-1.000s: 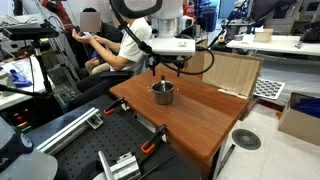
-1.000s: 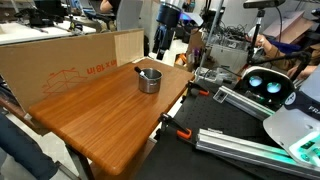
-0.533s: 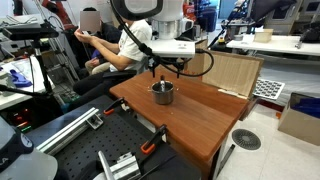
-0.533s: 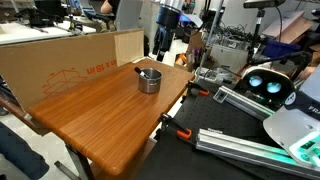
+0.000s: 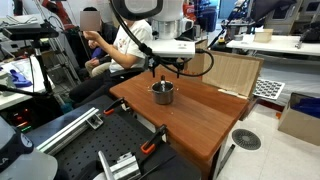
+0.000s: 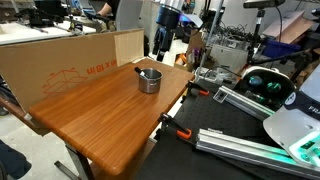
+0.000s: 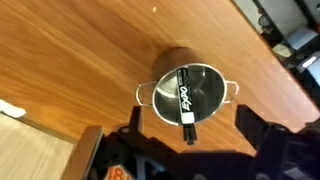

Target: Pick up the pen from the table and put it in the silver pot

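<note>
End effector (image 7: 192,126), jaws apart, above pen (image 7: 185,97) inside silver pot (image 7: 213,92).

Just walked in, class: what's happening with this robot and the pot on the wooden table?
The robot arm's end effector hovers just above the silver pot, which stands on the reddish-brown table. The pen lies inside the pot, its black end resting at the rim. In the wrist view the fingers are spread apart and hold nothing.

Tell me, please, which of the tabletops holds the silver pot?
The reddish-brown wooden table below the gripper: the silver pot stands on it, not on the white desk behind.
</note>
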